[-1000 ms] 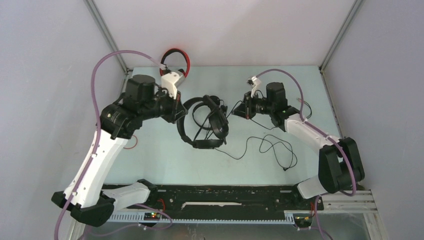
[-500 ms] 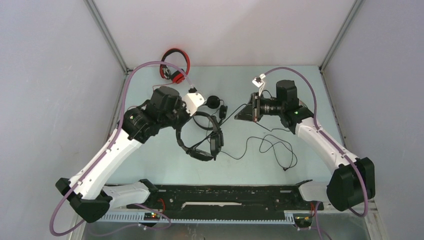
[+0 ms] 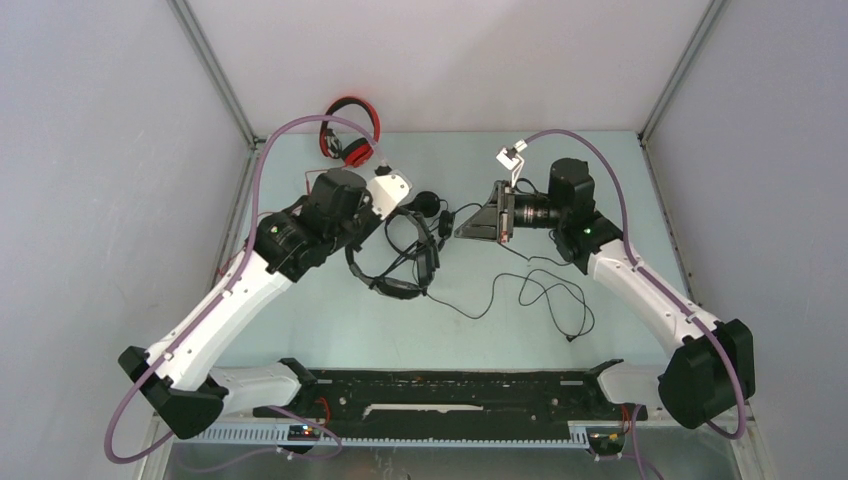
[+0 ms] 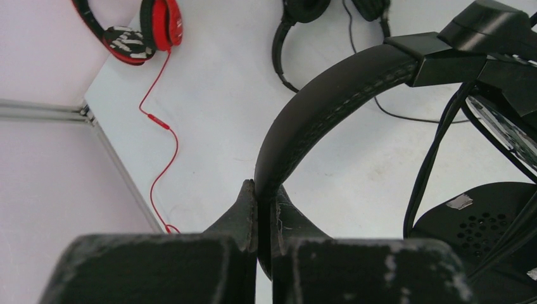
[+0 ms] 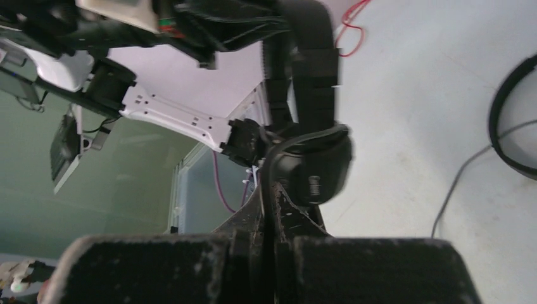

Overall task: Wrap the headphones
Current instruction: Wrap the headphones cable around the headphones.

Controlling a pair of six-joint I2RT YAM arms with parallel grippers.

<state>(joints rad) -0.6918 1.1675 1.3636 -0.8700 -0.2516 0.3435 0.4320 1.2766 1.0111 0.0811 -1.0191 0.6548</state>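
3 headphones: 1 red pair (image 4: pixel 166 22), 2 blk – lifted blk pair (image 4: pixel 329 101), prob. 2nd blk pair (image 4: pixel 303 7) behind.

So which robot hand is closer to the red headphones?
Left. The left gripper, clamped on a black headset's headband, sits just in front of the red headphones in the far left corner. The right gripper, pinching a black cable, is farther off to the right.

Far-left corner — red headset (image 3: pixel 349 130), black trim, red cable (image 4: pixel 159 121); centre — black headset (image 3: pixel 398 287), stitched band (image 4: pixel 329 101); table (image 3: pixel 320 320) pale green.
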